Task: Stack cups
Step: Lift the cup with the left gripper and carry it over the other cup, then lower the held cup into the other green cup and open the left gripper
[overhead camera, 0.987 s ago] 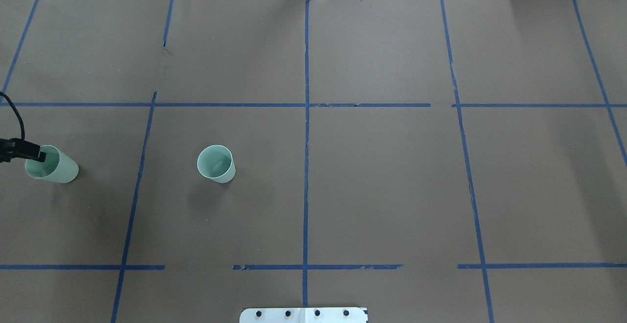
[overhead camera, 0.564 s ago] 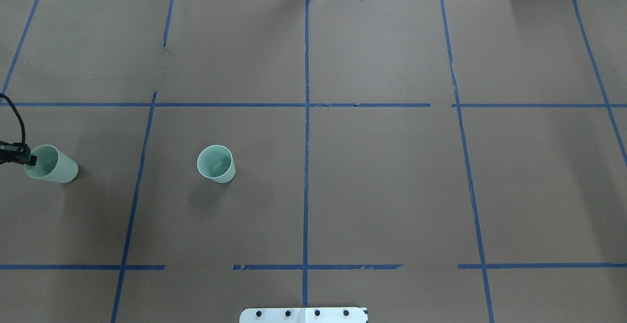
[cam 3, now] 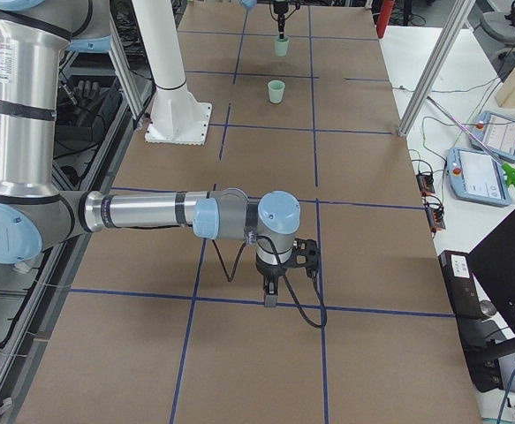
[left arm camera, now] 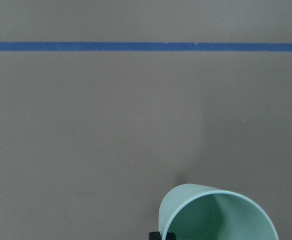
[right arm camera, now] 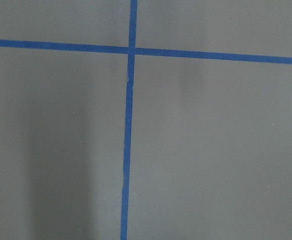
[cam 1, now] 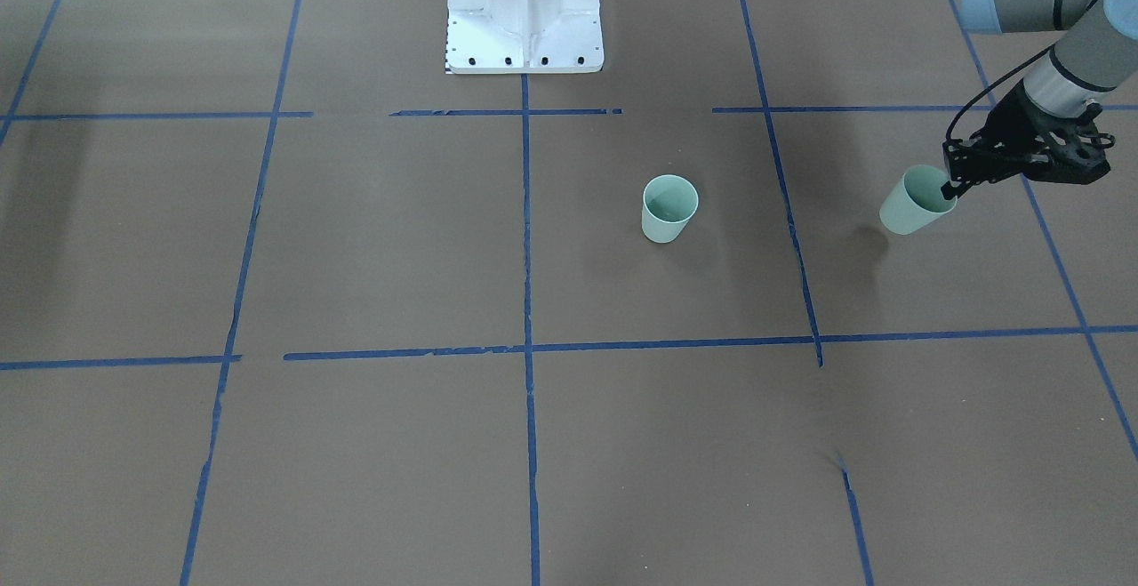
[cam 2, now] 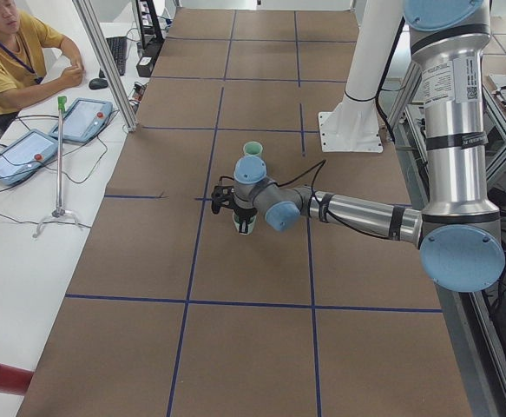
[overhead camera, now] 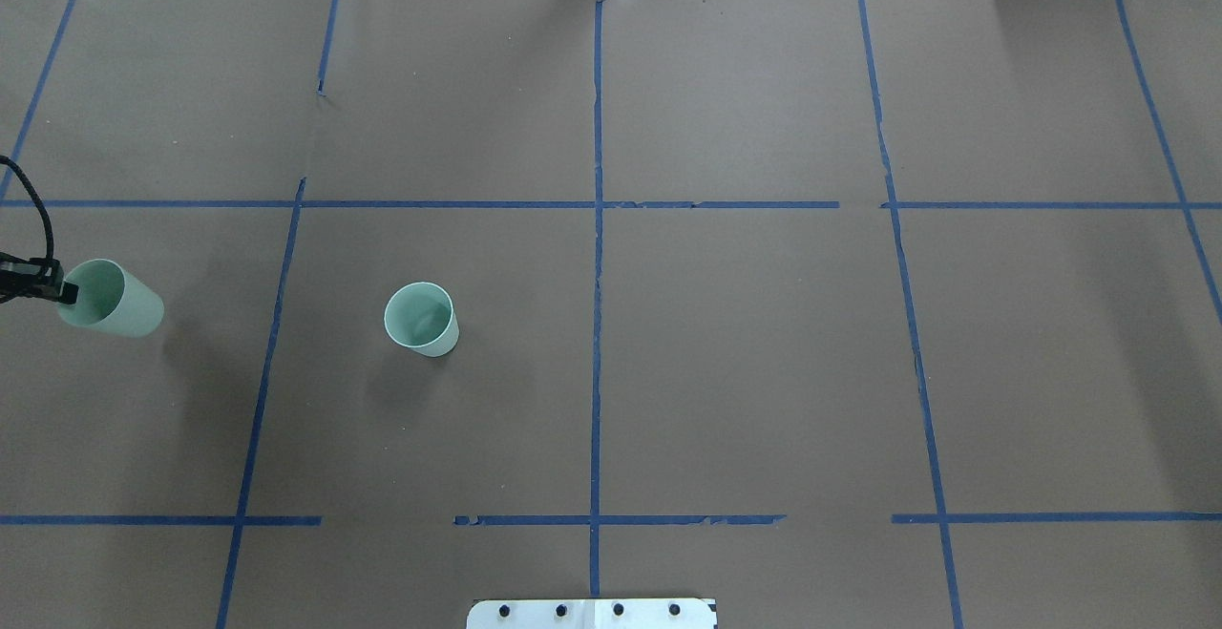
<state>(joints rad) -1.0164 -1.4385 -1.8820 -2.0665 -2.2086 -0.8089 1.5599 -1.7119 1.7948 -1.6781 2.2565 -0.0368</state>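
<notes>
Exterior front-facing view: two cups, counted. Held cup [cam 1: 916, 201] at the right of the frame, pinched at the rim by the left claw [cam 1: 953, 186], one finger inside the mouth and one outside, nearly closed on the thin wall. Upright, seeming to lean only from the camera's angle, shadow lying apart from it, so probably clear of the table. Standing cup [cam 1: 669, 208] upright and mouth-up near the centre, left of the held one and well apart. Coming move, as judged: carry leftward in this frame, keep the long axis upright, lower base-first into the open mouth.

Overhead exterior view: pair mirrored, held cup at the left edge, standing cup to its right, one blue tape line [overhead camera: 268, 352] between them.

Exterior left view: one claw, one cup under it, the second cup beyond.

Exterior right view: right claw [cam 3: 272, 296] pointing down over bare paper, well apart from both cups; open or closed, cannot tell. Left arm far nearer.

Left wrist-mounted view: cup mouth at the bottom edge, dark fingertip [left arm camera: 162, 236] at its rim.

Right wrist-mounted view: tape cross only, no cup.
</notes>
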